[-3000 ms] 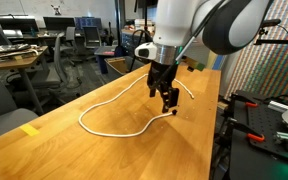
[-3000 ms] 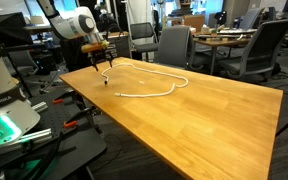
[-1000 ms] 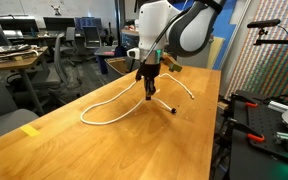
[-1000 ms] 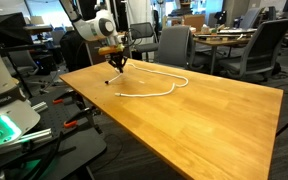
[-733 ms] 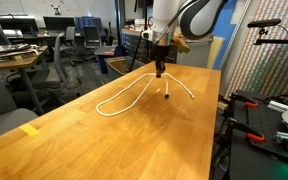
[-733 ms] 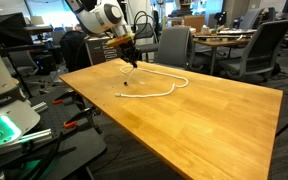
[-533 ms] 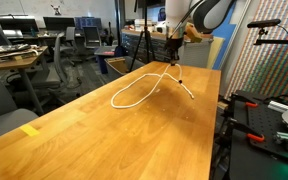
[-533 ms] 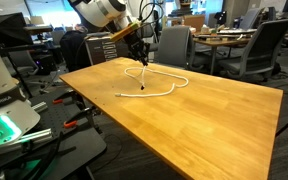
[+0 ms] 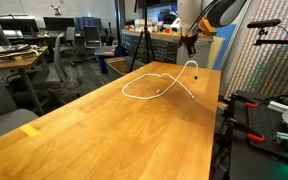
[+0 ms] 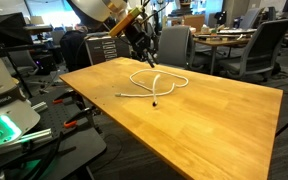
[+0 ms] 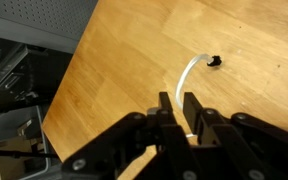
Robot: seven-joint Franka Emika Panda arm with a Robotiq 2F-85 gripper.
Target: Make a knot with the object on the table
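The white cord (image 9: 149, 98) lies in a loop on the wooden table (image 9: 84, 140), near its far end. In an exterior view the loop (image 10: 144, 95) shows one dark end in the air above the top. My gripper (image 9: 191, 48) hangs above the loop's far side (image 10: 146, 58). In the wrist view the gripper (image 11: 177, 98) has its jaws a little apart. The cord (image 11: 192, 72) runs up to just below that narrow gap. Its dark tip (image 11: 215, 60) lies beyond. A raised stretch of cord still hangs under the fingers.
A yellow tape mark (image 9: 30, 129) sits near the table's front corner. Office chairs (image 10: 174, 45) and cluttered desks (image 9: 14, 50) stand behind. A black stand with tools (image 9: 274, 120) is beside the table's long edge. The table edge (image 11: 79, 60) is close in the wrist view.
My gripper has carried the cord's end up and across toward the table's far end, dragging the loop along and narrowing it. The jaws, wide open before, now stand slightly apart.
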